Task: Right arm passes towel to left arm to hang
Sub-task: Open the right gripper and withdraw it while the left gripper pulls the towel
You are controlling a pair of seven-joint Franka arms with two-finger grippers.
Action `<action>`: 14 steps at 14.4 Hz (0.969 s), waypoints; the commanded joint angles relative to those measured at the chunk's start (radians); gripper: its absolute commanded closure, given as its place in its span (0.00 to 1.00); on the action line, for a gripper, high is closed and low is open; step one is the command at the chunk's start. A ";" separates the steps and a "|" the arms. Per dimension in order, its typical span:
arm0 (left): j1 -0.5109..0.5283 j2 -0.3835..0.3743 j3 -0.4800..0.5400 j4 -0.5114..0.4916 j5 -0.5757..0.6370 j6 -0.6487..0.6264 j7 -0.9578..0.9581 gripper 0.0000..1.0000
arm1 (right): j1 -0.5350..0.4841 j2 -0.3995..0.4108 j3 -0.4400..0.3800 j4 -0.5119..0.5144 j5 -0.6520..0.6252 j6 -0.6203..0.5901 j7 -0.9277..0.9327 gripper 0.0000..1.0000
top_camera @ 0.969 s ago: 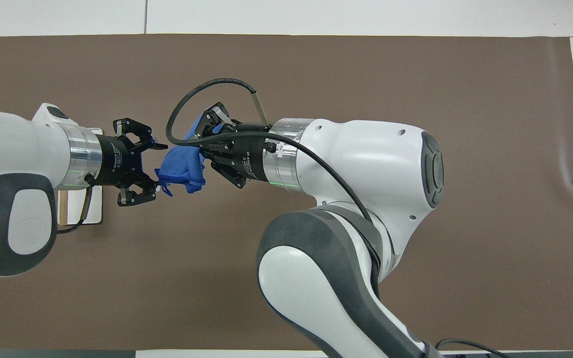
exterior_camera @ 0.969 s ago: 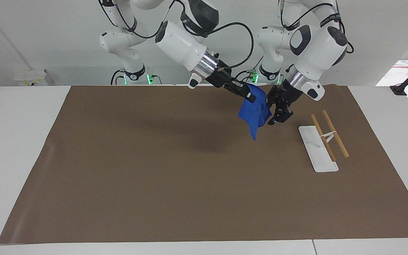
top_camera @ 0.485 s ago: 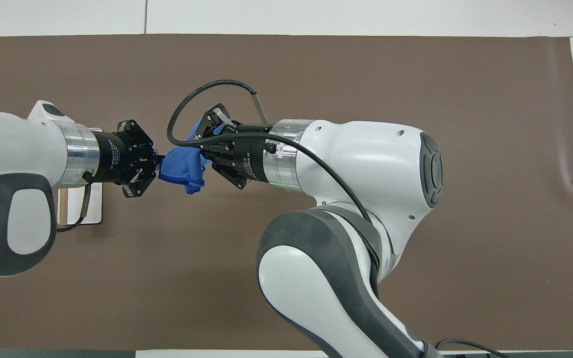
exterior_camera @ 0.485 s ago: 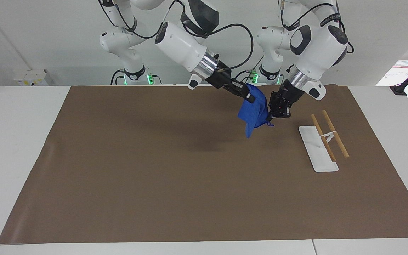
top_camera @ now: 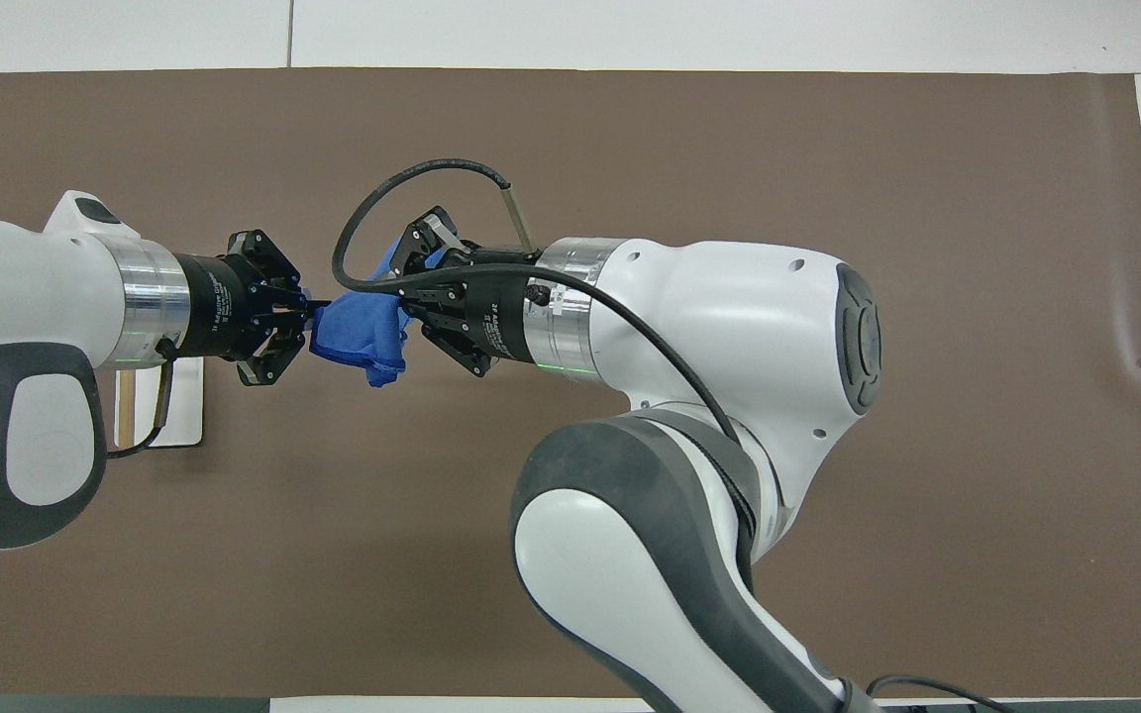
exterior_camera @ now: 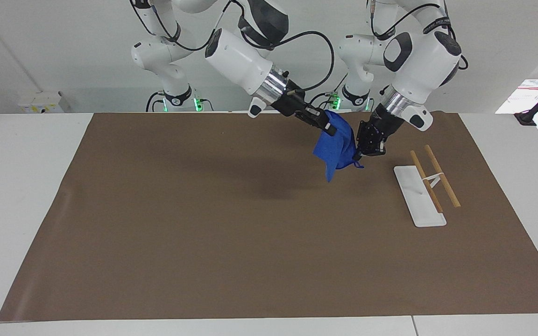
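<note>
Gripping towel [exterior_camera: 335, 148] (midair): left gripper [exterior_camera: 358, 153], right gripper [exterior_camera: 329, 129]

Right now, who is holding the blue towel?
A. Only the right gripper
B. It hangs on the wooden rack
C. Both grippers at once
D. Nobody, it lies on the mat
C: the towel hangs in the air over the brown mat, pinched by the right gripper at one edge and the left gripper at another.
</note>
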 commanded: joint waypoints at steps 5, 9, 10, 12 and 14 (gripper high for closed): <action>0.001 0.011 0.007 0.026 0.006 0.005 0.064 1.00 | 0.001 -0.017 0.001 -0.021 0.006 0.010 -0.011 1.00; 0.001 0.011 0.007 0.026 0.008 0.003 0.085 1.00 | -0.002 -0.017 -0.003 -0.021 0.001 0.008 -0.009 0.00; 0.001 0.011 0.009 0.026 0.015 0.003 0.093 1.00 | -0.006 -0.016 -0.003 -0.021 -0.025 0.010 -0.014 0.00; 0.001 0.011 0.007 0.027 0.077 0.005 0.122 1.00 | -0.022 -0.014 -0.005 -0.021 -0.191 0.008 -0.044 0.00; 0.003 0.014 0.007 0.036 0.115 0.005 0.192 1.00 | -0.054 -0.016 -0.005 -0.043 -0.311 0.007 -0.084 0.00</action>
